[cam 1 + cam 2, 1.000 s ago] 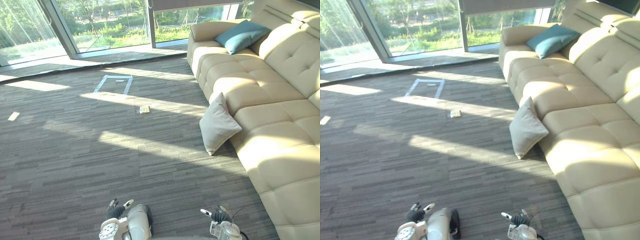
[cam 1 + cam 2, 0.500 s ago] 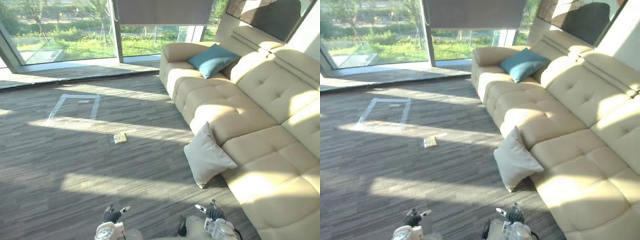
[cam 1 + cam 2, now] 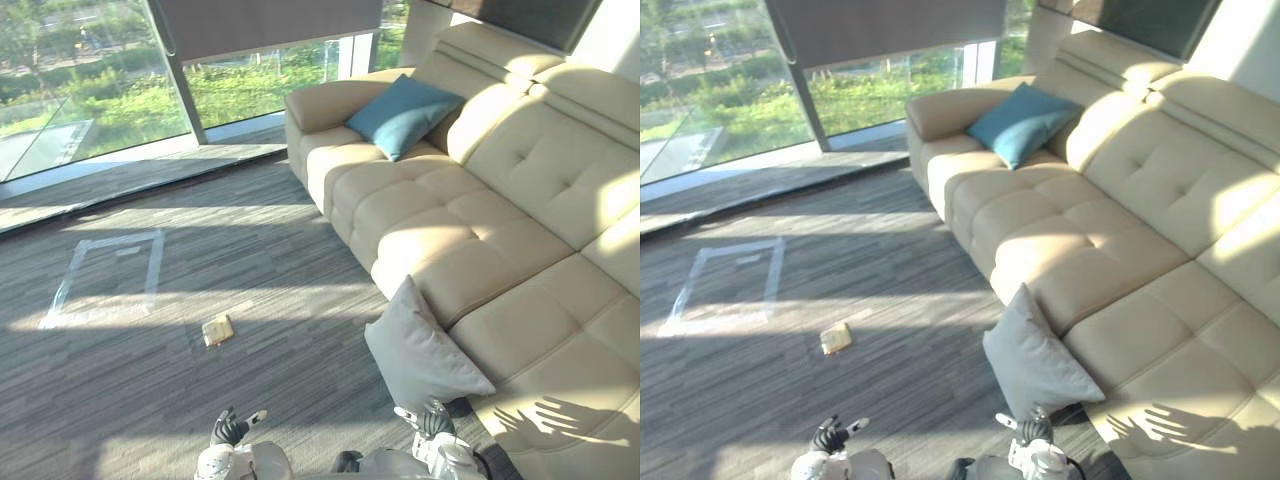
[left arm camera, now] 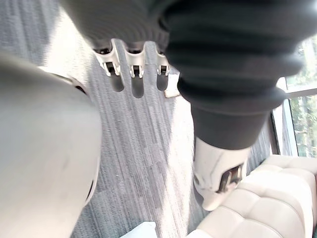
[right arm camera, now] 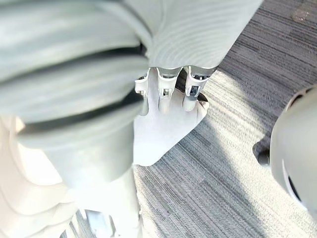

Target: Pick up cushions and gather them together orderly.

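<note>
We are seeing the pale grey cushion [image 3: 425,350] standing on the carpet [image 3: 150,400] and leaning against the front of the cream sofa [image 3: 520,200], about halfway along it. The teal cushion [image 3: 400,112] is lying well apart from it on the far seat, propped against the backrest next to the armrest. Since a second ago the whole view has been swinging toward the sofa, so the camera is moving; both cushions are keeping their places against the sofa. The grey cushion is now sitting much closer to our right hand [image 3: 433,422], which is hanging just beside its lower corner with fingers [image 5: 166,94] straight and holding nothing; we cannot tell whether they are touching the fabric. Our left hand [image 3: 230,430] is hanging over bare carpet, fingers [image 4: 132,74] relaxed and straight, also holding nothing. Farther out, a small tan object [image 3: 217,329] is lying on the carpet near a taped rectangle [image 3: 105,280].
</note>
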